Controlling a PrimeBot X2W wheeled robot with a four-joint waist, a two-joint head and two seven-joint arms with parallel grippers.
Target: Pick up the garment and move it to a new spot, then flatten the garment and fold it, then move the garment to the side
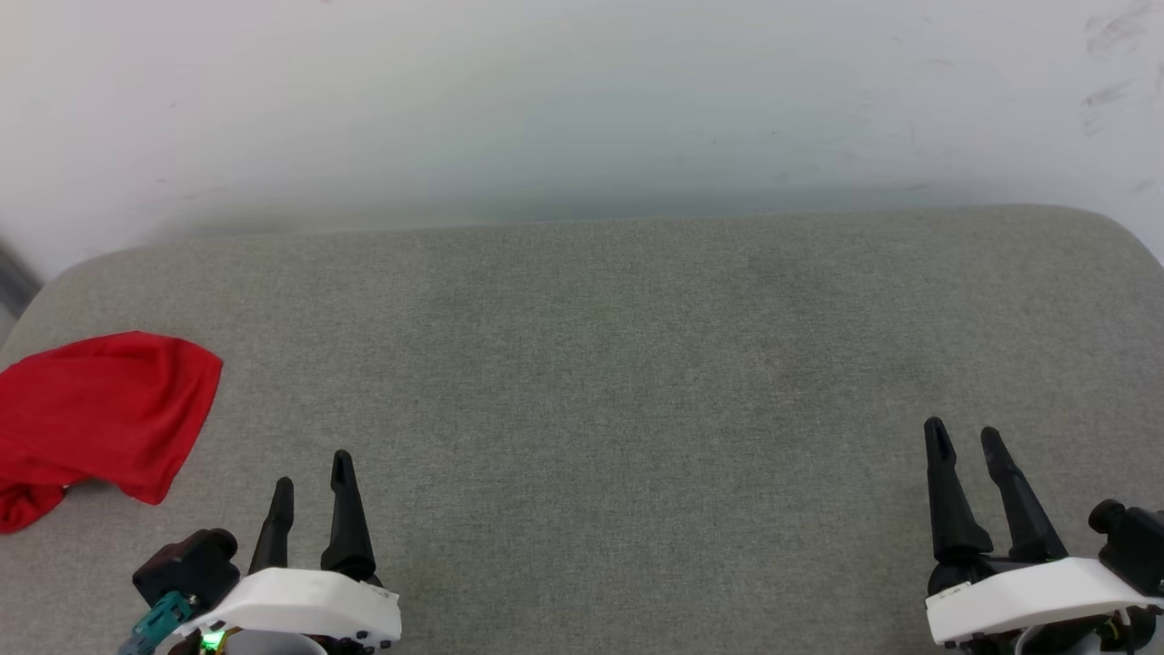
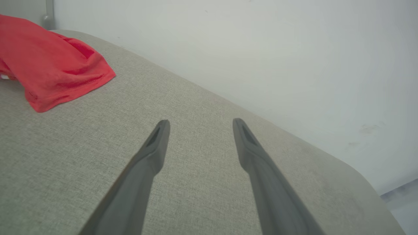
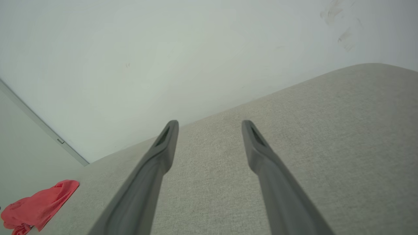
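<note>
The garment point(image 1: 95, 409) lies crumpled — plain red folds — on the grey fabric surface point(image 1: 637, 364); both jaws wide, empty.

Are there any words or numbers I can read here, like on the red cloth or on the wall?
None: no word, number or sign can be read in any view.
On the red garment: it lies bunched up and only plain red fabric faces the cameras, so no print shows.
On the wall: only dark scuff marks, not writing.
</note>
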